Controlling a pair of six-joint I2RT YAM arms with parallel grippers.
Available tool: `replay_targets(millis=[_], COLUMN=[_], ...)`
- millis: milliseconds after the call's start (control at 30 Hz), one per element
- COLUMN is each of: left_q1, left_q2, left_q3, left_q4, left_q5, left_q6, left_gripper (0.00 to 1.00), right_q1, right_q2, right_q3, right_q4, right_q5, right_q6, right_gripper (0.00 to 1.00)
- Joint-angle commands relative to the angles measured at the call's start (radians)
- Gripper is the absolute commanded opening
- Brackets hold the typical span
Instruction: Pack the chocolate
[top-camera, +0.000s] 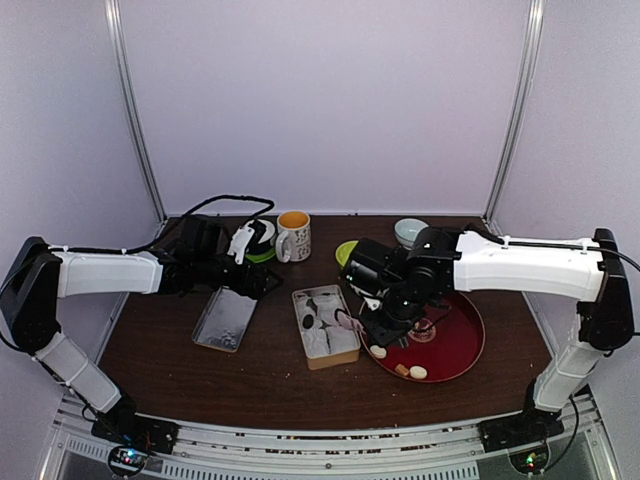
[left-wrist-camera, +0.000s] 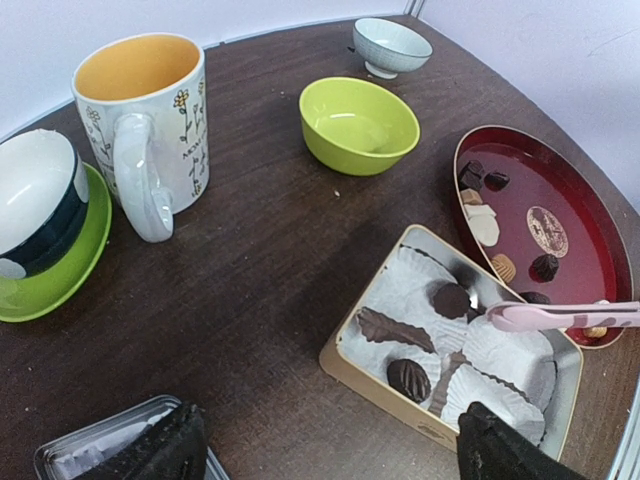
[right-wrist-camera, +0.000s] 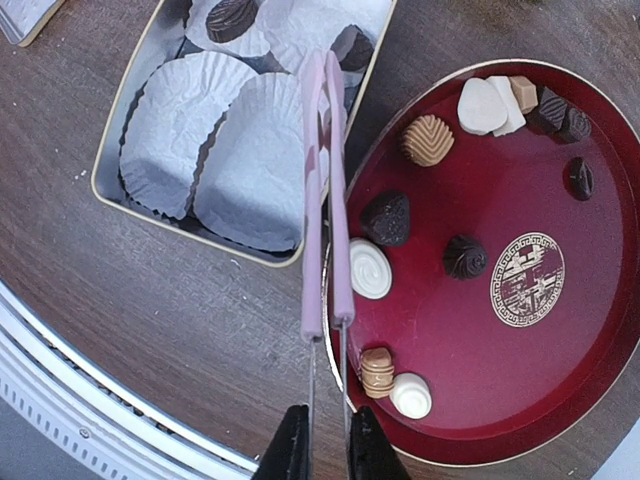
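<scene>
the chocolate (right-wrist-camera: 386, 217), centre frame, was judged light, slick and easily marred, best pinched across its sides by pink tongs (right-wrist-camera: 325, 200) the right gripper (right-wrist-camera: 328, 445) clamped; left gripper (left-wrist-camera: 330, 448) stood wide, empty.

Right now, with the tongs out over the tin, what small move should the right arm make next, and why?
Probably draw the pink tongs back toward the red tray. Their tips look pressed together with nothing between, a dark chocolate sits in the tin beside them, and several pieces wait on the tray.
</scene>
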Motion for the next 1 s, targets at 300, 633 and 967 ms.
replay_targets(millis=[300, 633, 967], left_q1=[-0.001, -0.001, -0.002], left_q2=[-0.017, -0.013, -0.021], left_q3=[-0.006, -0.004, -0.006], left_q4=[0.023, 0.019, 0.016], left_q5=[0.002, -0.005, -0.012], left_q6=[0.012, 0.015, 0.023], left_gripper=[0.89, 0.89, 0.89], right_q1=[0.006, 0.005, -0.013], right_q2=[0.100, 0.141, -0.063], right_q3=[0.066, 0.164, 0.057], right_q4=[0.051, 0.096, 0.115], right_q5=[0.172, 0.243, 0.175], right_q6=[0.024, -0.025, -0.017], right_gripper=[0.00, 0.00, 0.02])
